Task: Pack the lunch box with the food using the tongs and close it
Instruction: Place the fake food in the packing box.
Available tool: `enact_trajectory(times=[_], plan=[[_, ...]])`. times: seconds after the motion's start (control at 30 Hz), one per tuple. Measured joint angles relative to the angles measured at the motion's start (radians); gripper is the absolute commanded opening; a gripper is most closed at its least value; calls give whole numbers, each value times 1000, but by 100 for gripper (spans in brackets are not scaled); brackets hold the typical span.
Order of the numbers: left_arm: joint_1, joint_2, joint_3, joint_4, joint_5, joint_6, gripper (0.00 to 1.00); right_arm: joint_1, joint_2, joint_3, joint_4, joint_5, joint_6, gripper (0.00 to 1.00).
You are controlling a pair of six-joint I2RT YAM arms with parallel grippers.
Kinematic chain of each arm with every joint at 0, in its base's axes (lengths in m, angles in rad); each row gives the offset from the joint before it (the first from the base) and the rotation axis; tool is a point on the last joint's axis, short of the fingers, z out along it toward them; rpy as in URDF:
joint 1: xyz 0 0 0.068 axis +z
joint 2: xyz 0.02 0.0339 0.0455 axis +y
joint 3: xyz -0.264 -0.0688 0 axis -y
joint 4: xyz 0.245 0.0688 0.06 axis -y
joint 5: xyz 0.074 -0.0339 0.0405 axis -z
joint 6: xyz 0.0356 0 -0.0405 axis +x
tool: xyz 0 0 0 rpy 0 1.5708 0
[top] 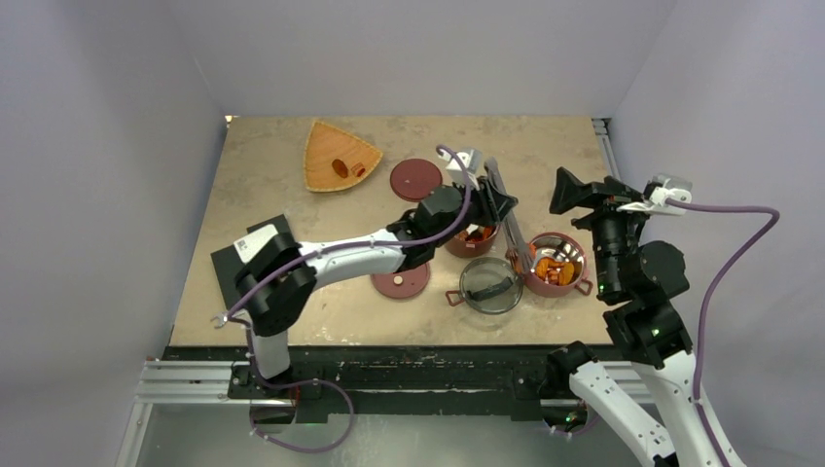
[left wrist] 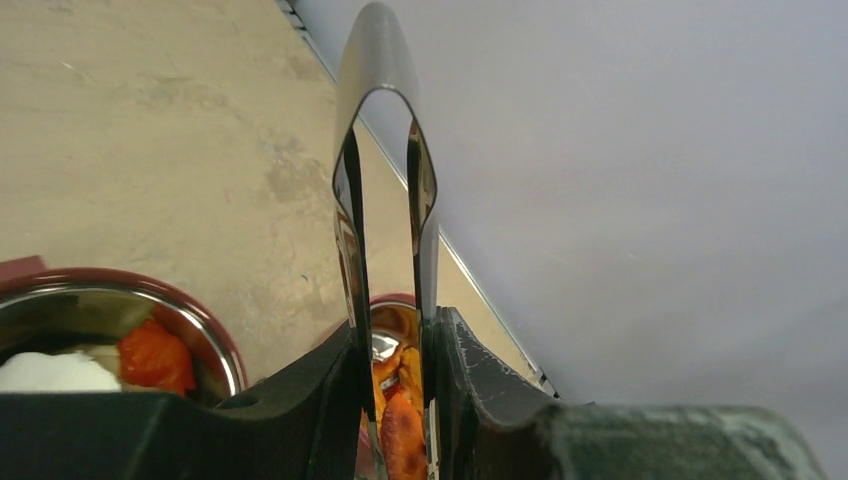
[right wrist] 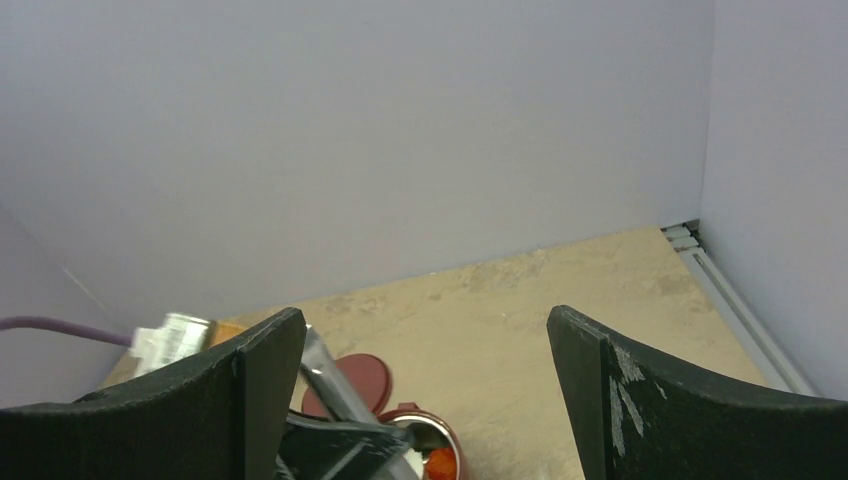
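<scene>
Now | left gripper (top: 498,206) clamped on tongs (top: 517,245) mid-length | long axis runs far-to-near, slanting right | joined bend points at far wall, tips down over left rim of food-filled bowl (top: 559,289) | right gripper (right wrist: 425,340) jaws wide apart, holding nothing

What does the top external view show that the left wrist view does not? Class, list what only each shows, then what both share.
Only top external: the orange fan-shaped tray with food pieces on it, two dark-red disc lids, the clear top lid, and the open right gripper.
Only left wrist: a close look at the bend of the tongs, and a white slice in one bowl.
Both: the left gripper shut on the tongs, and the steel-lined bowls holding food.
</scene>
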Motion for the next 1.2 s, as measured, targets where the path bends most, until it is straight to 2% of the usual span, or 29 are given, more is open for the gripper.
enact_trajectory(times=[0.43, 0.63, 0.9, 1.07, 1.2], plan=[[-62, 265, 238, 33, -47, 11, 13, 0, -11, 0, -1, 0, 0, 95], [-63, 367, 352, 26, -55, 37, 18, 0, -11, 0, -1, 0, 0, 95], [-63, 395, 392, -8, -55, 56, 34, 0, -11, 0, -1, 1, -1, 95], [-63, 395, 392, -8, -58, 61, 36, 0, -10, 0, -1, 1, -1, 95], [-63, 395, 392, -8, -62, 62, 34, 0, -10, 0, -1, 1, -1, 95]])
